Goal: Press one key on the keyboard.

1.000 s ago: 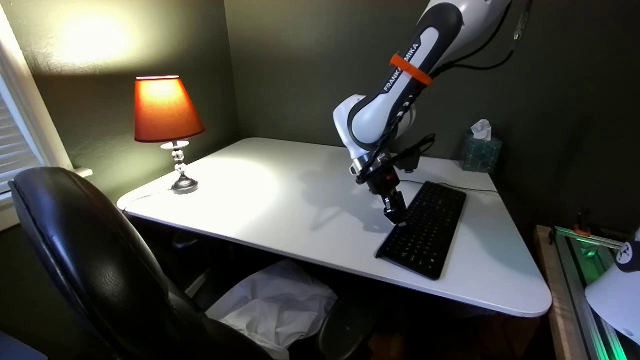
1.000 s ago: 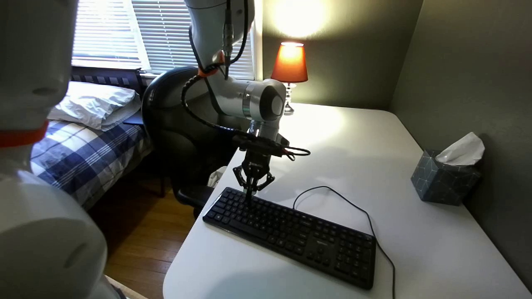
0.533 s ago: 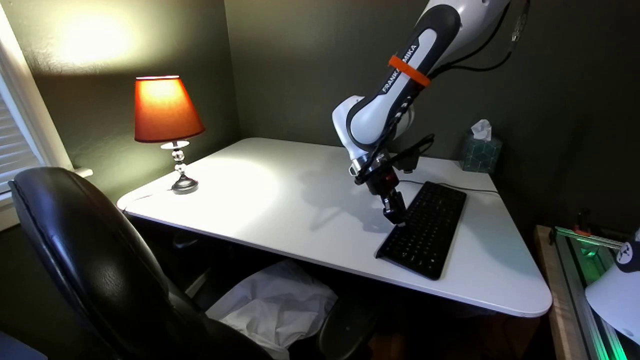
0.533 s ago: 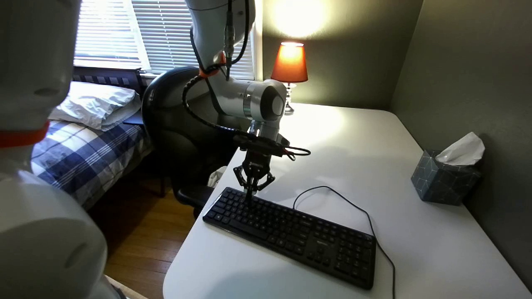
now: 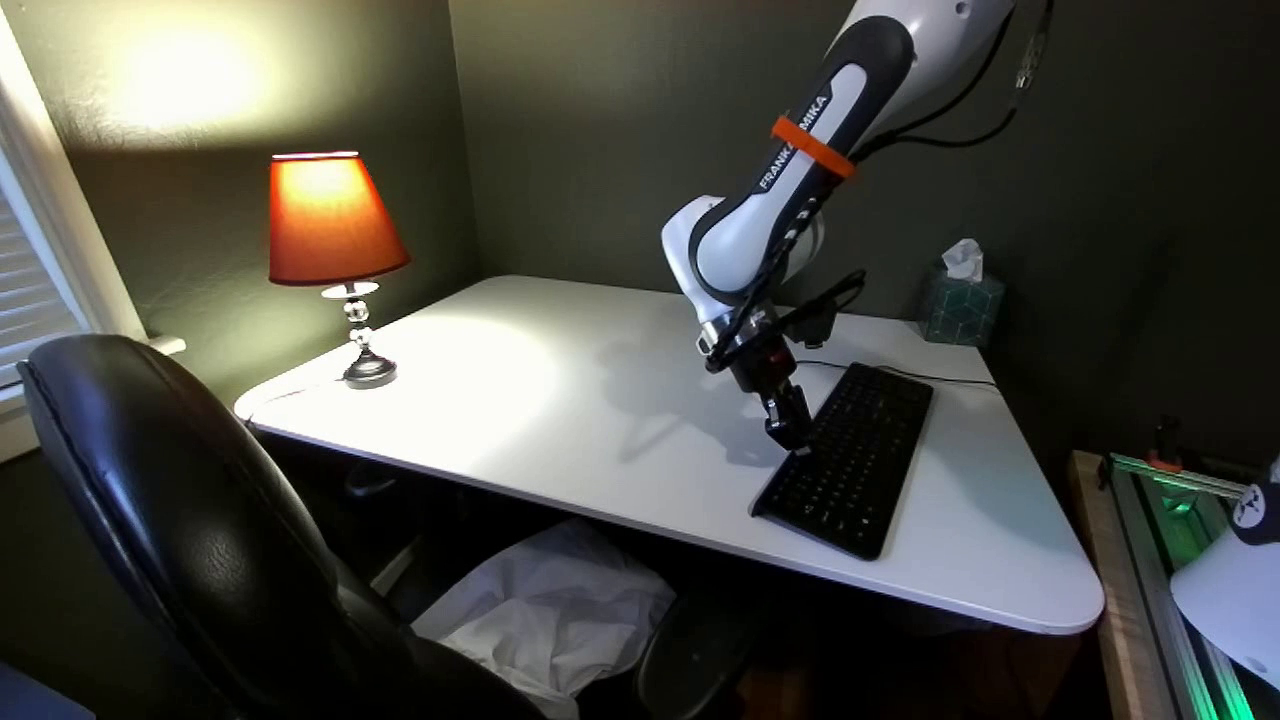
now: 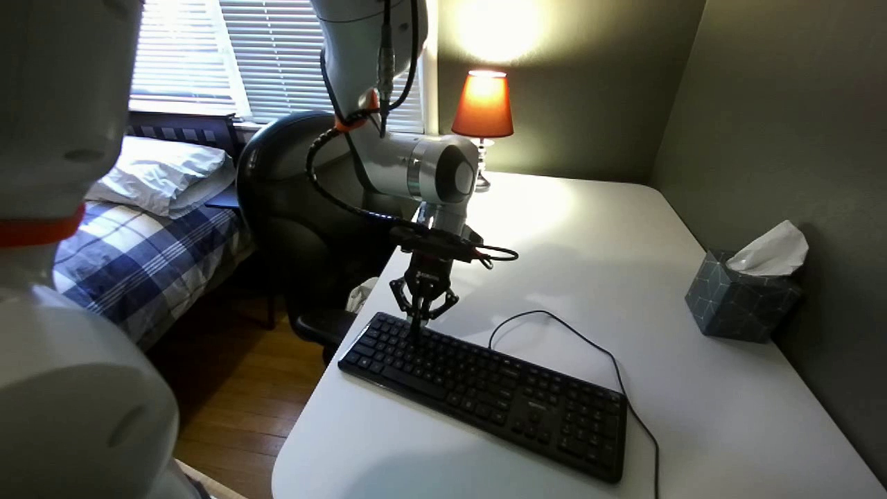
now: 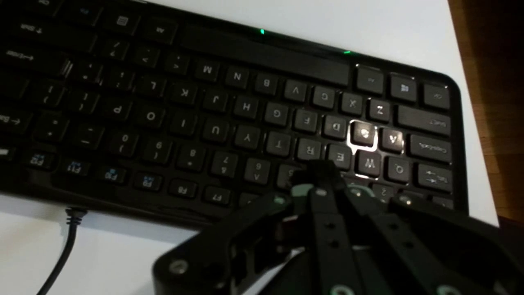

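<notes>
The black keyboard [image 5: 865,460] lies on the white desk and also shows in an exterior view [image 6: 485,395] and in the wrist view [image 7: 245,104]. Its thin black cable [image 6: 617,367] runs over the desk from its far long edge. My gripper [image 6: 416,324] points down at the keyboard, over its far side towards the left end. In the wrist view my gripper [image 7: 325,170] is shut and empty, its fingertips together near the E, R and number keys. The tips hide some number keys. Whether they touch a key I cannot tell.
A lit lamp with an orange shade [image 5: 335,225] stands at the desk's far end. A tissue box [image 6: 738,298] stands by the wall. A black office chair [image 5: 200,530] is at the desk's side. The desk edge [image 7: 475,123] lies close to the keyboard's end.
The upper arm has sunk and shifted very slightly. The fingertips stay over nearly the same spot on the keyboard, and the gripper remains shut. The keyboard has not moved.
</notes>
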You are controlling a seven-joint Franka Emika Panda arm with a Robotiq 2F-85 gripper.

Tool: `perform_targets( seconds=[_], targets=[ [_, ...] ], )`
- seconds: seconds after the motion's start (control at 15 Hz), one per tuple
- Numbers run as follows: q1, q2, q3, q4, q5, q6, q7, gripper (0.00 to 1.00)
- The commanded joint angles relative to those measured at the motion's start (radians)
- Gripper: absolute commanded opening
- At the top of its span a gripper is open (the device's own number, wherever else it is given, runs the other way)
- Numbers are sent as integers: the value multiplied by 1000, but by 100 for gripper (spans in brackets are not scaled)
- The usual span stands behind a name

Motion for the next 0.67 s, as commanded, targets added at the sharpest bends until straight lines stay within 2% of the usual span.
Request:
perform_targets(
  seconds=[0.0,0.6],
  targets=[
    [-6,25,6,28,14,-31,6,0],
    [-7,32,7,39,16,-45,6,0]
  ],
)
